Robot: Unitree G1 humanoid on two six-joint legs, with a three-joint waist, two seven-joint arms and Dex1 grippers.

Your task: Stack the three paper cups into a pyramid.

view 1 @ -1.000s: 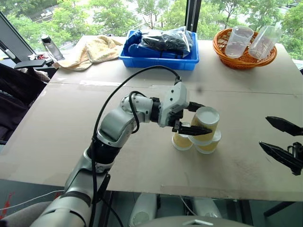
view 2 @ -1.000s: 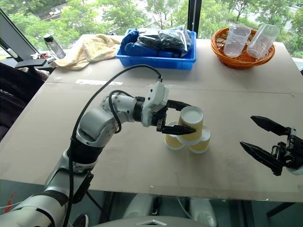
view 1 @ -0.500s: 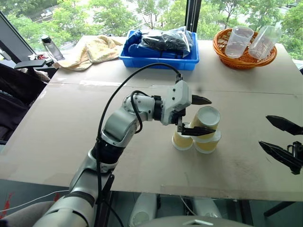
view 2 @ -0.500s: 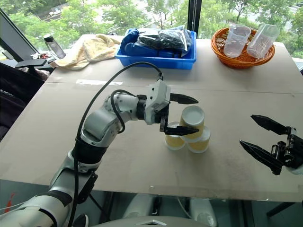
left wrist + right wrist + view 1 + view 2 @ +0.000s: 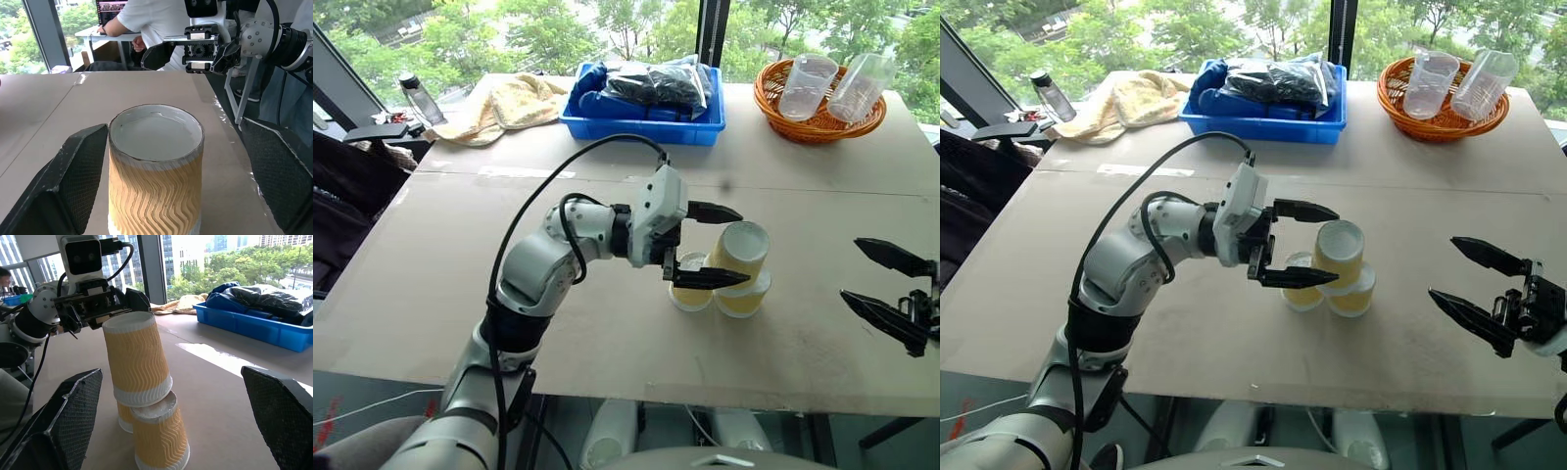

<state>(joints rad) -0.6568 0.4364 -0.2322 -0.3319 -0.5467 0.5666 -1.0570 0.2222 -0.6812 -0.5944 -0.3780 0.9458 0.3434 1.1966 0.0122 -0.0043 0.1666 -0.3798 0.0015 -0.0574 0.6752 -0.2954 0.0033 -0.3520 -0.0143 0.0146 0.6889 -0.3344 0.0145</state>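
Note:
Two yellow paper cups [image 5: 688, 293] [image 5: 745, 301] stand upside down side by side in the middle of the table. The third cup [image 5: 741, 250] rests on top of them, base up and leaning a little, forming the pyramid. My left gripper [image 5: 744, 247] is open, with one finger on each side of the top cup [image 5: 155, 171]. One finger [image 5: 78, 171] is close to the cup's wall and the other [image 5: 279, 166] stands well off. My right gripper [image 5: 850, 268] hangs open above the table, to the right of the cups and apart from them.
At the back of the table are a blue bin [image 5: 641, 125] of dark bags, an orange basket [image 5: 773, 98] with clear plastic cups, a towel [image 5: 509, 103] and a bottle [image 5: 419, 98]. A person in a white shirt [image 5: 156, 19] sits beyond the table.
My left gripper has opened off the top cup and drawn back slightly to the left. The cup stays on the two below. The right gripper has moved slightly to the left.

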